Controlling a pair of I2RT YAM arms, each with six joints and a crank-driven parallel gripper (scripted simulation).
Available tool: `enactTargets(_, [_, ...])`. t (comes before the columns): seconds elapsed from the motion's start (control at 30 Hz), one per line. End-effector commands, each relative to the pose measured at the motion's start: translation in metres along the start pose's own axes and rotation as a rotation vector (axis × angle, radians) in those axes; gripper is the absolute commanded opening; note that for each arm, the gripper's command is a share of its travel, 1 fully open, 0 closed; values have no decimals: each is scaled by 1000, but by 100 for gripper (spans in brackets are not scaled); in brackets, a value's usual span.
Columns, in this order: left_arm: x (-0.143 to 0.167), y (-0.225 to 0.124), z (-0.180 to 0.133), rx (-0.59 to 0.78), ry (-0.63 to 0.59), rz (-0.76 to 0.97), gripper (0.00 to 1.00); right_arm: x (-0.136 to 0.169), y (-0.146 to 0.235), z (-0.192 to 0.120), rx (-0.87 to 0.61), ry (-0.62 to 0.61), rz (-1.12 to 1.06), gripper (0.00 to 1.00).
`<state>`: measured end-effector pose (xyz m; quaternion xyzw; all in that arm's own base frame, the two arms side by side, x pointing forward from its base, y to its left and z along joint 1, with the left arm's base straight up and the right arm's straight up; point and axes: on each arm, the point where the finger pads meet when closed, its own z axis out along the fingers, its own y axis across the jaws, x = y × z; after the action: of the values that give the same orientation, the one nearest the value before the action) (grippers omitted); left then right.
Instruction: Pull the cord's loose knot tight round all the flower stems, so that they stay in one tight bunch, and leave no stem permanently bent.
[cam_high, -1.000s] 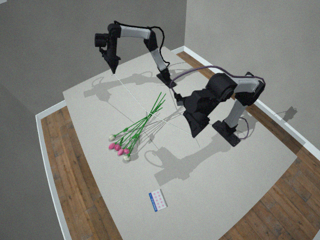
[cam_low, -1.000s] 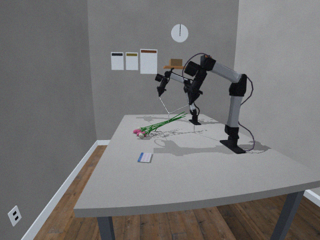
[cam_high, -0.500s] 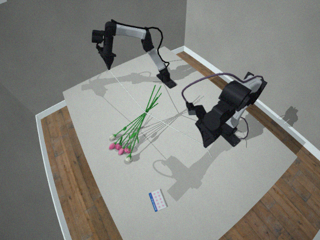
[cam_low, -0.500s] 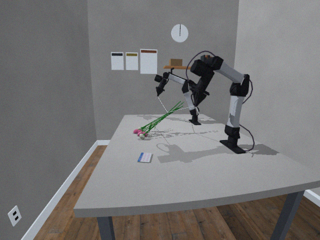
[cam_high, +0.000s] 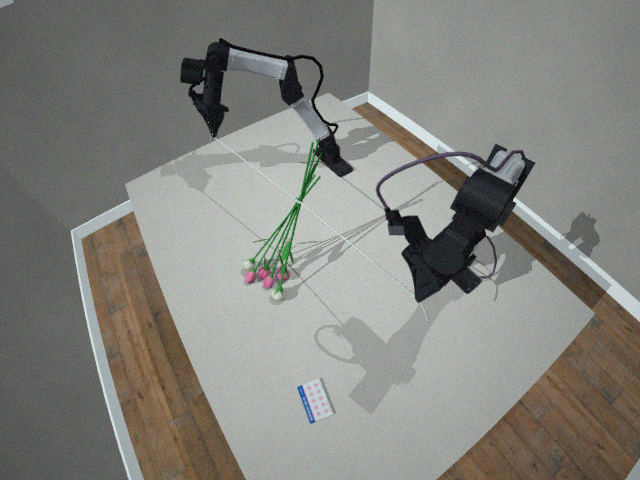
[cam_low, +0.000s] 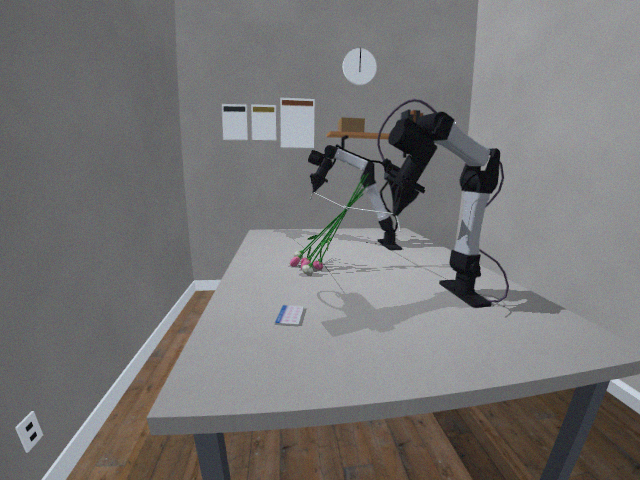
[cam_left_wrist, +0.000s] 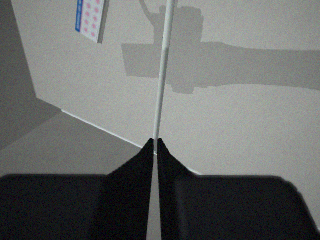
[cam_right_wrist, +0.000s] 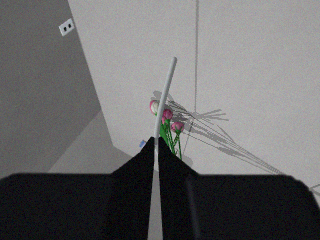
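The flower bunch (cam_high: 285, 252) (cam_low: 331, 229) (cam_right_wrist: 168, 115) slants, pink and white heads low at the table, green stem ends raised. The stems cross in a narrow waist and fan out on both sides; they look straight. The white cord (cam_high: 254, 167) (cam_low: 369, 210) (cam_left_wrist: 163, 70) (cam_right_wrist: 165, 92) meets the stems at that waist and runs nearly straight between both grippers. Its knot is too small to make out. My left gripper (cam_high: 417, 298) (cam_low: 395, 213) (cam_left_wrist: 155, 141) is shut on one cord end, a short tail hanging below. My right gripper (cam_high: 214, 136) (cam_low: 313, 192) (cam_right_wrist: 156, 140) is shut on the other.
A small white and blue card with pink dots (cam_high: 316, 400) (cam_low: 290, 315) (cam_left_wrist: 90, 17) lies on the table (cam_high: 248, 361) (cam_low: 232, 361), toward the exterior camera. Both arm bases stand along the table side opposite the flower heads. The raised stem ends pass in front of the right arm's base in the top view.
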<state>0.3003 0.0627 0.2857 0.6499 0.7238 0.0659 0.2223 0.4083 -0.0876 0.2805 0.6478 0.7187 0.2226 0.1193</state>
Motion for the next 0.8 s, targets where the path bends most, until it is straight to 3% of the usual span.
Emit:
enactTargets(0.0, [11,-2,-12,-27,55,6,0,-18,9,-11,-55,-77,-22,0])
enactTargets(0.27, [14,-7,8,-40,56,9,0,-14,-1,2,-64,-72,-25,0])
enactTargets(0.57, [22,-24,50,-41,47,4,0,-19,-22,42,-64,-72,-23,0])
enactTargets(0.77, [35,-44,97,-41,47,5,0,-26,-46,89,-64,-72,-20,0])
